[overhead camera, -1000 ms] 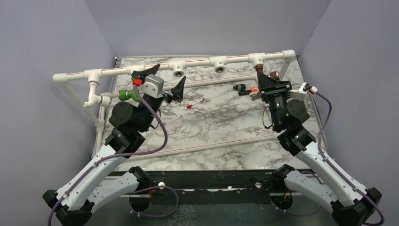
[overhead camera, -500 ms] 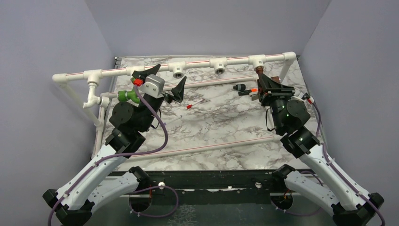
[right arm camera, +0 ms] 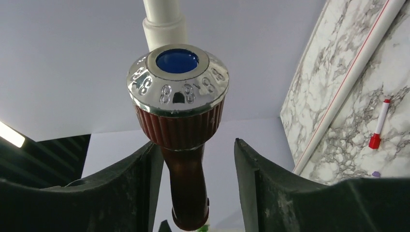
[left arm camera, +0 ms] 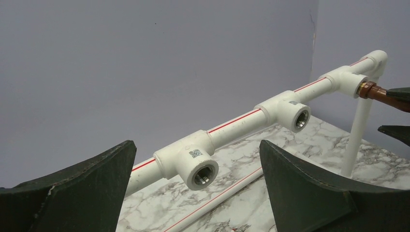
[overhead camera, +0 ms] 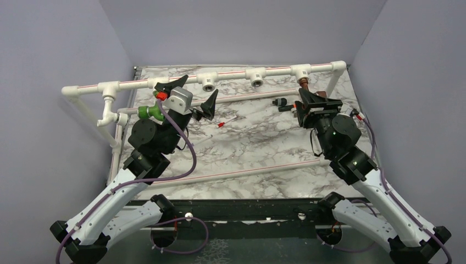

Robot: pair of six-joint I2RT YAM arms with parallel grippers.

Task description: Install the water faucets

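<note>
The right gripper [right arm camera: 196,145] has its fingers apart, one on each side of the copper-coloured tap [right arm camera: 179,116]. In the right wrist view I see a clear gap between the tap's spout and one finger [right arm camera: 251,169]. The other finger sits just beside the spout, and I cannot tell whether it touches. The tap is not clamped.

The copper-coloured tap hangs from the far-right T-fitting [overhead camera: 300,70] of the white pipe frame [overhead camera: 242,70]. Its stem goes up into the fitting. Its chrome knob with a blue centre faces the right wrist camera.

The left gripper [overhead camera: 197,88] is spread wide with nothing between its fingers. It is raised above the left part of the table [overhead camera: 258,148], just near of the frame's top rail. It faces along that rail. In its wrist view I see two T-fittings, [left arm camera: 196,166] and [left arm camera: 292,113], with their threaded sockets turned toward the near side.

The green tap [overhead camera: 147,111] sits at the left of the scene, partly behind the left arm. Its end lies against a white fitting [overhead camera: 120,117] on the left side of the frame.

A small black piece [overhead camera: 281,102] lies on the table just left of the right gripper. A red-capped pen [overhead camera: 225,123] lies near the table's middle, well apart from both grippers.
</note>
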